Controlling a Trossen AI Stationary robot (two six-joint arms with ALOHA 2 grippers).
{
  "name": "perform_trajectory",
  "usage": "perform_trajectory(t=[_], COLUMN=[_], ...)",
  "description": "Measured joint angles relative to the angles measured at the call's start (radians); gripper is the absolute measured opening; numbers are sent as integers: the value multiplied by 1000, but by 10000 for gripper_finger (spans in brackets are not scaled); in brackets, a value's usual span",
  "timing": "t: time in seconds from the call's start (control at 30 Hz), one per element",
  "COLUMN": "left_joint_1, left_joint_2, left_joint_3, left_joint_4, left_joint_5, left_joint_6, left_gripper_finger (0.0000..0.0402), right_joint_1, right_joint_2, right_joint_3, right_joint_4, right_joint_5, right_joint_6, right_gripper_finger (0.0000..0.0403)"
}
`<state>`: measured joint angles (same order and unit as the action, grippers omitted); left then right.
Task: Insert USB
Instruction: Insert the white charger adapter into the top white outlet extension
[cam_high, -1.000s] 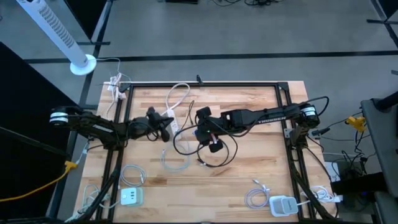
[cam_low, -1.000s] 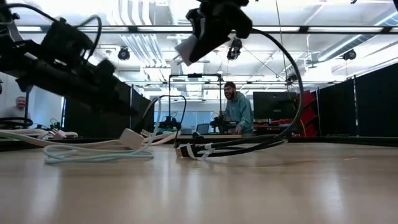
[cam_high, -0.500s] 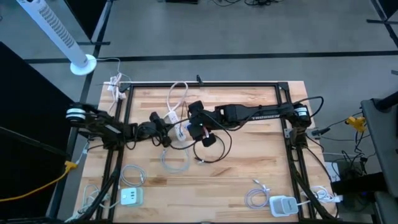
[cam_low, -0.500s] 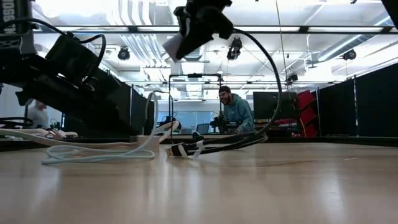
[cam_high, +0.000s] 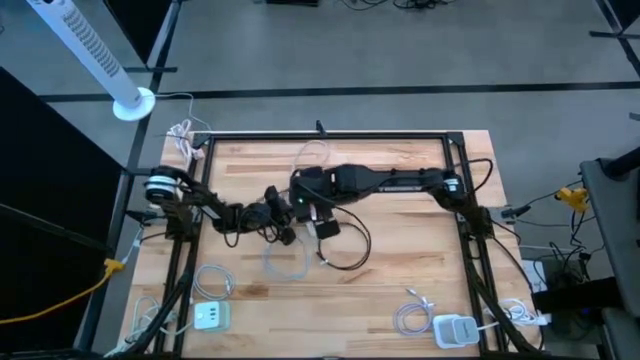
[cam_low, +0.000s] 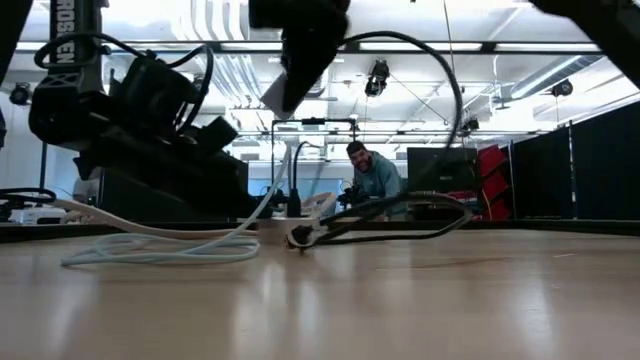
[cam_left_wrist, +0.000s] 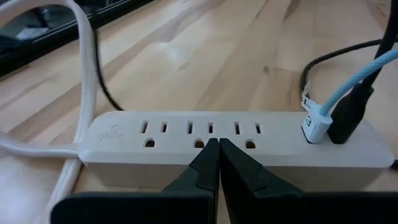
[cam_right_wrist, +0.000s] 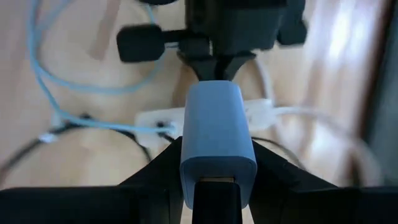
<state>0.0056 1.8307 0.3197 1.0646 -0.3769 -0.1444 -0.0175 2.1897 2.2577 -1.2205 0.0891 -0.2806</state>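
From above, both arms met near the middle of the wooden table (cam_high: 400, 250), the left gripper (cam_high: 285, 222) low beside the power strip (cam_high: 300, 205) and the right gripper (cam_high: 305, 195) over it, apparently so one could steady the strip while the other brought the plug. At table height, the right gripper hung above the strip, carrying the pale USB charger block (cam_low: 283, 85), clear of the sockets, so insertion looked not yet made. The left wrist camera showed that arm's fingers (cam_left_wrist: 208, 163) pressed together, tips against the strip's (cam_left_wrist: 236, 140) side, likely bracing it; a light-blue cable (cam_left_wrist: 348, 84) and a black plug (cam_left_wrist: 348, 112) already sat at one end. The right wrist camera showed its jaws pinching the charger block (cam_right_wrist: 217, 134), aimed toward the strip (cam_right_wrist: 161, 118) below, seemingly for a straight push.
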Motion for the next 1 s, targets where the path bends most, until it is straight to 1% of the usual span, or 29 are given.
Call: perform_trajectory(t=[0.1, 0.17, 0.33, 0.43, 0.53, 0.63, 0.73, 0.83, 0.9, 1.0], left_joint_1=[-6, -9, -16, -16, -16, -17, -17, -16, -16, -16], left_joint_2=[5, 5, 15, 16, 17, 34, 72, 122, 150, 171], left_joint_3=[17, 30, 64, 80, 96, 125, 166, 203, 215, 220], left_joint_4=[3, -7, -18, -22, -20, -23, -47, -38, -24, -15], left_joint_5=[2, 3, 5, 4, 3, 1, 0, -1, 10, 39], left_joint_6=[8, 10, 14, 16, 31, 37, 83, 141, 153, 154], left_gripper_finger=[0, 0, 0, 0, 0, 0, 0, 0, 0, 0], right_joint_1=[-38, -62, -119, -150, -167, -172, -179, -181, -180, -188], right_joint_2=[43, 53, 54, 55, 55, 55, 55, 55, 55, 55], right_joint_3=[49, 57, 53, 43, 23, -3, -32, -68, -89, -123], right_joint_4=[-37, -33, -35, -80, -116, -111, -107, -107, -104, -106], right_joint_5=[-103, -153, -176, -205, -268, -309, -310, -307, -311, -362], right_joint_6=[217, 315, 494, 568, 638, 701, 760, 804, 817, 836], right_gripper_finger=[114, 114, 114, 114, 114, 114, 114, 114, 114, 114])
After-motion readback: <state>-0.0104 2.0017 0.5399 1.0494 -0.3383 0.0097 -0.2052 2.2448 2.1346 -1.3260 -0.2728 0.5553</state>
